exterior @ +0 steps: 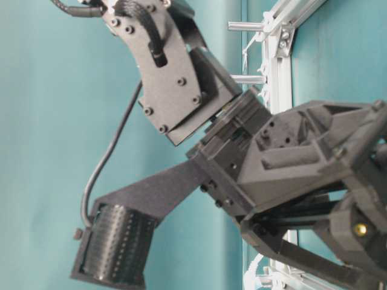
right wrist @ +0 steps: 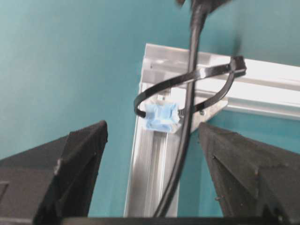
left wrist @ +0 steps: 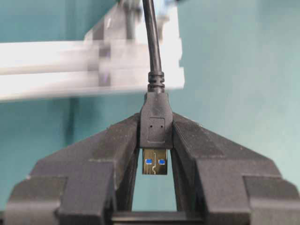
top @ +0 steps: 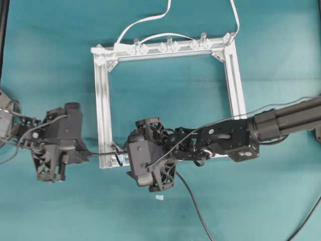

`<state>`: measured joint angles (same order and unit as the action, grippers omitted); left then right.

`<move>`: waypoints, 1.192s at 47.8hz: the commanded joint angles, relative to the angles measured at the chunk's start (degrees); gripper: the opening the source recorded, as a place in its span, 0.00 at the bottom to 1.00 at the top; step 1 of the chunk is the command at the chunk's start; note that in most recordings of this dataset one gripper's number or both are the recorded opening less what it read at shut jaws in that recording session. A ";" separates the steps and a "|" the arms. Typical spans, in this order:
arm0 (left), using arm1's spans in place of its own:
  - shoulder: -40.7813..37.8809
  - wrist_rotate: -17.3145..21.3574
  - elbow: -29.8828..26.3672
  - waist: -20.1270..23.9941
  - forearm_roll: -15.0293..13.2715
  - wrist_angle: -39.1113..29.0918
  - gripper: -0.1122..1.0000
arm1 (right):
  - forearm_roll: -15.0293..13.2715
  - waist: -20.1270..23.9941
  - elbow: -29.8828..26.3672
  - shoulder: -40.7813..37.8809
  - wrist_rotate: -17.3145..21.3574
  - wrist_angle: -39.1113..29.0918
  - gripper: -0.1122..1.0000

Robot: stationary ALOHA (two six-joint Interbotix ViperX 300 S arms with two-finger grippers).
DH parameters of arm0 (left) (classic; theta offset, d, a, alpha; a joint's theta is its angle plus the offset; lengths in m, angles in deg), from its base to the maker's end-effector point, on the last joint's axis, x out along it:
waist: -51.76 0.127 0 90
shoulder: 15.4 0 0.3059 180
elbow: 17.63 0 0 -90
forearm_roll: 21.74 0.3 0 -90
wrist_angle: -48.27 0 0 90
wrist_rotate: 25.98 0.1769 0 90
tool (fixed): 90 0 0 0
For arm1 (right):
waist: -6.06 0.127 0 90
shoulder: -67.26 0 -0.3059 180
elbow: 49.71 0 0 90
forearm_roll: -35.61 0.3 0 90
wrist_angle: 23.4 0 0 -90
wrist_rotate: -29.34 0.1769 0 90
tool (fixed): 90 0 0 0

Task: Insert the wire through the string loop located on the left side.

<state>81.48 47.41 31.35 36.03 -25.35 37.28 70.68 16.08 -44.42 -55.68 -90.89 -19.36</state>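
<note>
At the silver aluminium frame's [top: 104, 100] lower left corner, our left fingers [left wrist: 154, 140] pinch the long black wire's [right wrist: 187, 108] plug, drawing it through the dark string loop [right wrist: 187, 79]; our right fingers [right wrist: 150, 154] stand spread, clear.

A teal cloth [top: 55, 45] covers the whole work surface and fills every view as the backdrop. It lies flat, with faint soft creases and an even, diffuse light that throws only weak shadows. A dark strip [top: 3, 30] runs along the upper left edge of the overhead view, perhaps the table's border. A tiny pale scrap [top: 159, 198] lies on the cloth near the lower middle.
</note>
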 commanded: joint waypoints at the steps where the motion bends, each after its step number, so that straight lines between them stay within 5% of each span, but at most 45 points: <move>1: 2.37 -0.35 0.35 -0.26 0.00 -0.79 0.28 | -0.09 0.18 -0.53 1.14 0.09 0.18 0.83; 26: 11.51 -4.48 5.63 -3.25 -0.09 -4.75 0.28 | -0.09 0.18 -0.53 1.14 0.09 0.18 0.83; 49: 11.51 -5.10 6.68 -3.69 -0.18 -8.96 0.28 | -0.09 0.18 -0.53 1.23 0.09 0.18 0.83; 57: 11.51 -8.35 6.94 -3.69 -0.18 -9.23 0.28 | -0.09 0.18 -0.53 1.14 0.09 0.18 0.83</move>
<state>92.90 40.64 38.55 32.60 -25.52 27.97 70.68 16.08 -44.33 -55.68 -90.89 -19.36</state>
